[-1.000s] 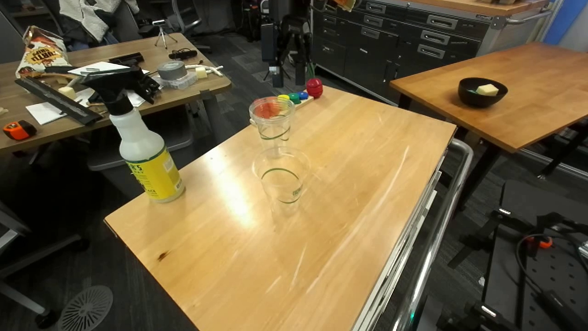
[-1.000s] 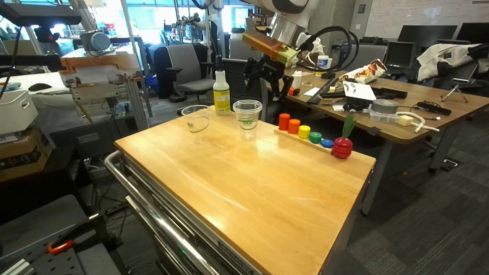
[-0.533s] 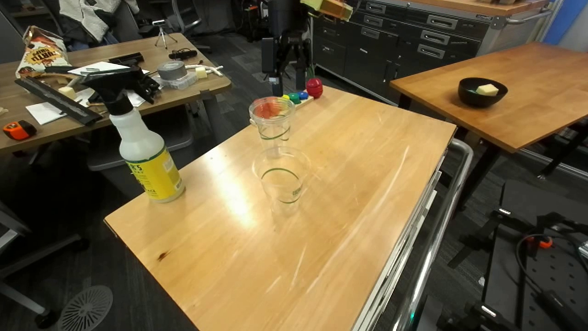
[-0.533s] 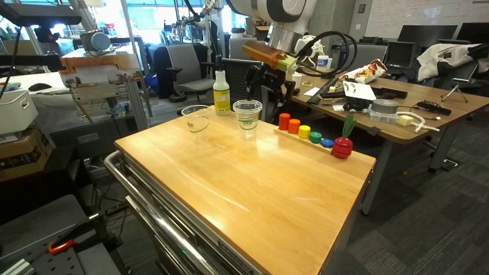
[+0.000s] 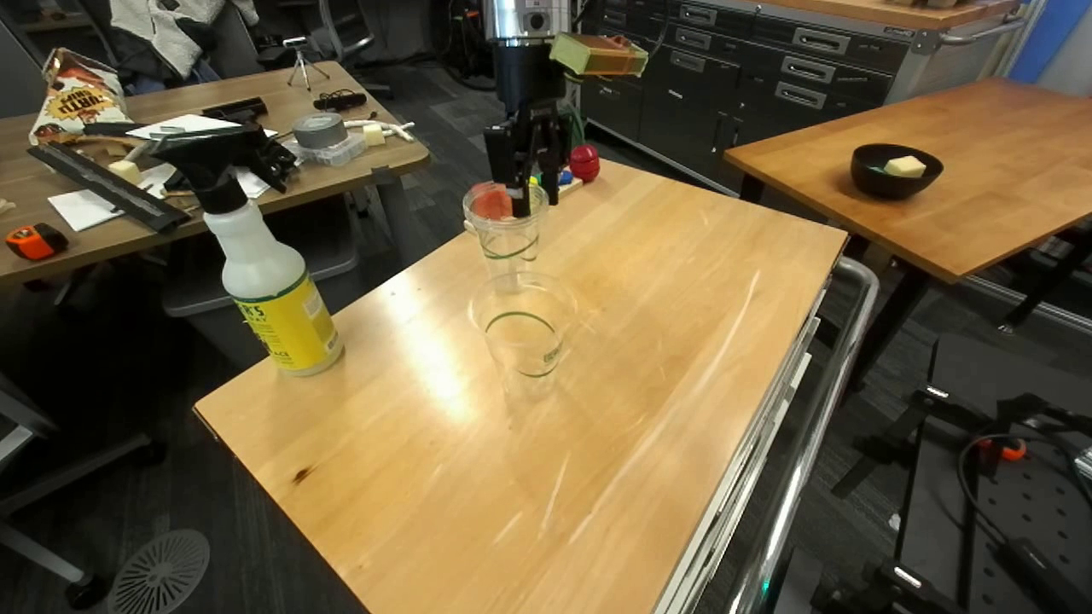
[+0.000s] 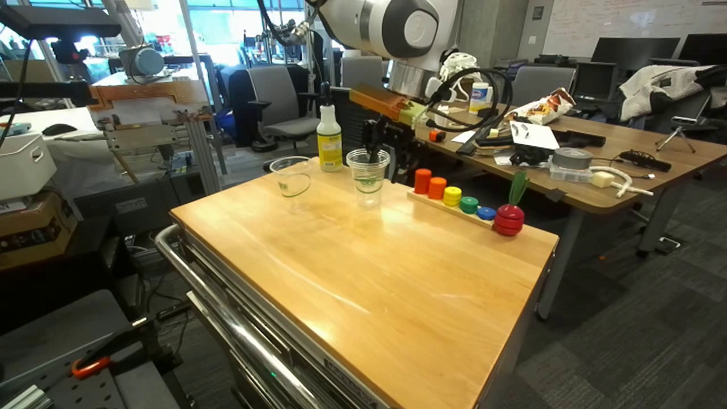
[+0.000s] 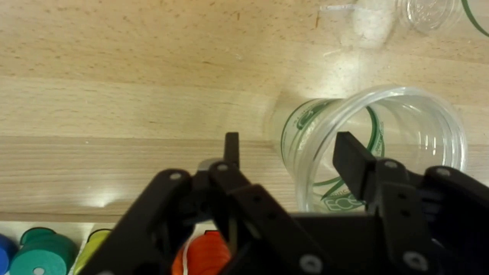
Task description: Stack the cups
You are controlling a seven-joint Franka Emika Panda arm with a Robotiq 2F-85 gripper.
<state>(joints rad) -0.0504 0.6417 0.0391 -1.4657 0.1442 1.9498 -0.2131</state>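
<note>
On the light wooden bench (image 6: 363, 261), the nested set of cups (image 6: 368, 183) and the single cup (image 6: 291, 180) stand upright, mouths up, near each other but apart. Both are clear plastic, wide at the mouth and tapering gently to the foot, with green lines round the body and a patch of green print. The nested set shows several rims close together, so its lip looks thick and pale; how many cups it holds cannot be told. In an exterior view a red-orange patch (image 5: 490, 203) shows through it, and in the wrist view the letters ECO can be read on it. The single cup looks fainter, its rim a fine line and the wood visible through its wall. Over the nested set, the hand (image 7: 287, 140) has its fingers spread: one over or inside the mouth, how deep is unclear, the other outside, with wood showing between it and the plastic. The spray bottle (image 6: 329, 146) stands at the bench's edge, and the coloured toy (image 6: 452, 196) lies near the nested set.
</note>
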